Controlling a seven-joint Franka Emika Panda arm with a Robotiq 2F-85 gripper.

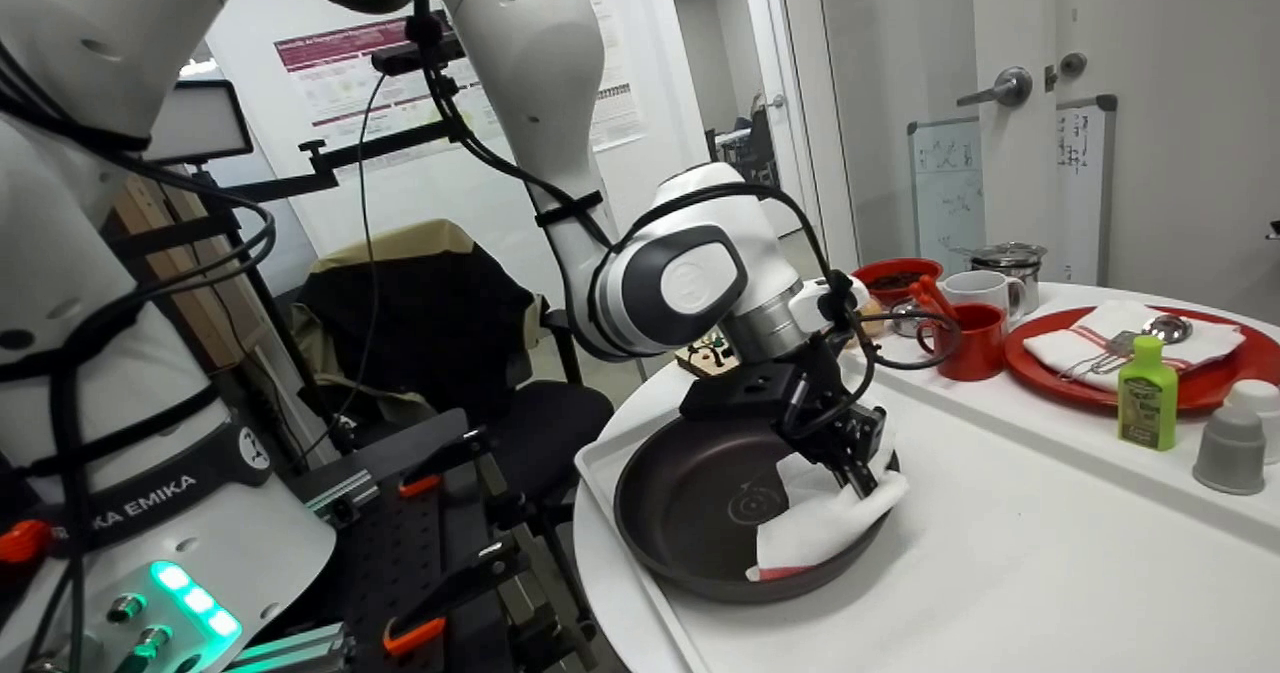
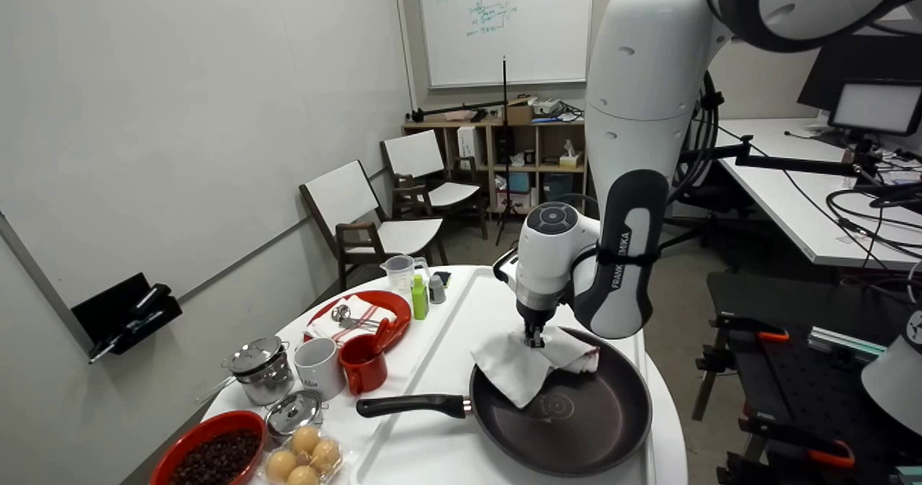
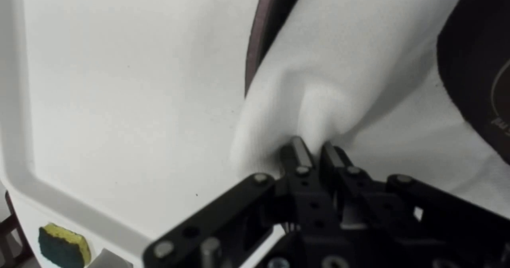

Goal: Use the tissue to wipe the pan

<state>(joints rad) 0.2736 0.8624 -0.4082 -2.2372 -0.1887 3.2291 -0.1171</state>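
Observation:
The pan (image 1: 690,493) is large, round and black. It sits on a white tray; it also shows in an exterior view (image 2: 598,427) with its handle (image 2: 414,403) sticking out, and partly in the wrist view (image 3: 474,57). The tissue (image 1: 815,533) is a soft, bunched white piece with a red band at one edge. It lies partly in the pan and partly over the rim, also seen in an exterior view (image 2: 511,366) and the wrist view (image 3: 350,61). My gripper (image 1: 860,483) points down at the rim, its fingers (image 3: 312,145) shut on a fold of the tissue.
The white tray (image 1: 655,598) has a raised edge. Beyond it stand a red plate (image 1: 1022,365) with a folded striped cloth and utensils, a green bottle (image 1: 1147,408), a grey cup (image 1: 1230,451), a red mug (image 2: 364,366), a pot (image 2: 261,371), eggs (image 2: 302,460) and a sponge (image 3: 63,244).

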